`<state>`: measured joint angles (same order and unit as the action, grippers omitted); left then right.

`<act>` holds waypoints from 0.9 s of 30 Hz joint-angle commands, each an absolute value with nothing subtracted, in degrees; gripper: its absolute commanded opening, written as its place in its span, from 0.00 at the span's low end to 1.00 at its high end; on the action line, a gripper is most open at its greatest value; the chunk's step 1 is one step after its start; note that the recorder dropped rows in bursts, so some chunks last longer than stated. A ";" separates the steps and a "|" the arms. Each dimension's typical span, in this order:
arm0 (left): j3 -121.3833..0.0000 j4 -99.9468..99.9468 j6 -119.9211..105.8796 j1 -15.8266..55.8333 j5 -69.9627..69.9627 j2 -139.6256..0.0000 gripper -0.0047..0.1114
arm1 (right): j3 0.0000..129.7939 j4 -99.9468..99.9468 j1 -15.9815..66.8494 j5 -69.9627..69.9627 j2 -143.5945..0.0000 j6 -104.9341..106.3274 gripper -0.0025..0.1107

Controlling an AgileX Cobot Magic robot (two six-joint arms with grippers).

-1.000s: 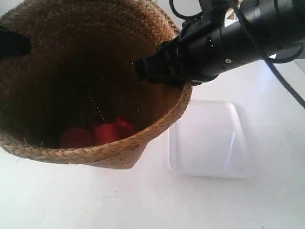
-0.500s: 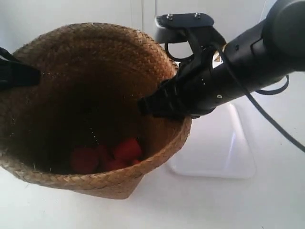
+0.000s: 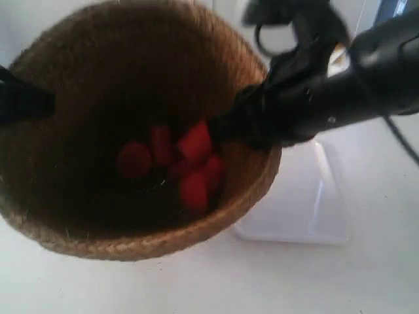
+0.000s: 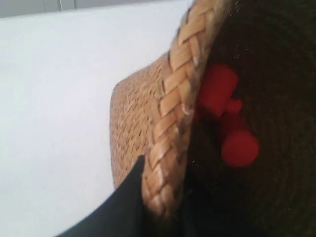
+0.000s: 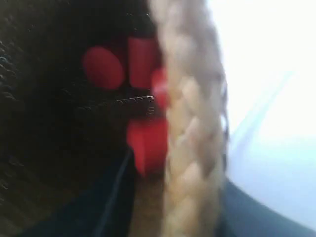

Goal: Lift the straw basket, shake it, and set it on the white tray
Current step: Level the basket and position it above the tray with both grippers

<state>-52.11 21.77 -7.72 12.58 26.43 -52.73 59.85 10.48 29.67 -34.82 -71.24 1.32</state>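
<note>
We are holding the straw basket (image 3: 144, 245) up off the table (image 3: 262, 288), it seems, with the left gripper (image 4: 158, 202) and the right gripper (image 5: 173, 207) each clenched across its braided rim on opposite sides. The red pieces (image 3: 190, 163) inside are looking blurred and scattered, so we are judging the lift done and the shake under way, with only the setting down remaining. The white tray (image 3: 321, 196) is lying just beside the basket, partly hidden under the flared rim, with bare table around it.

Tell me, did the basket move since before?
Yes. The straw basket has shifted toward the white tray, which stayed put, and now covers more of it.
</note>
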 commanded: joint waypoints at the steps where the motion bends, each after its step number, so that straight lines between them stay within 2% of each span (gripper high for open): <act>1: -55.46 19.98 -8.97 12.65 24.41 -49.39 0.04 | 59.88 10.53 29.60 -34.31 -69.26 2.47 0.02; 8: -56.06 25.35 -5.29 12.65 23.30 -51.85 0.04 | 60.19 6.38 28.71 -35.11 -70.54 1.09 0.02; 13: -59.45 37.66 -10.50 13.12 18.00 -59.42 0.04 | 66.90 4.19 19.97 -42.38 -74.68 -1.30 0.02; 18: -66.26 39.57 -11.20 17.75 18.18 -67.19 0.04 | 76.53 4.19 11.96 -52.10 -78.81 1.29 0.02; 27: -73.10 42.10 -7.51 23.88 13.49 -78.81 0.04 | 88.12 0.00 3.71 -65.09 -84.73 3.32 0.02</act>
<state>-71.16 38.84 -7.97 22.24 16.30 -77.66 85.36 4.15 6.15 -62.13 -83.30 2.09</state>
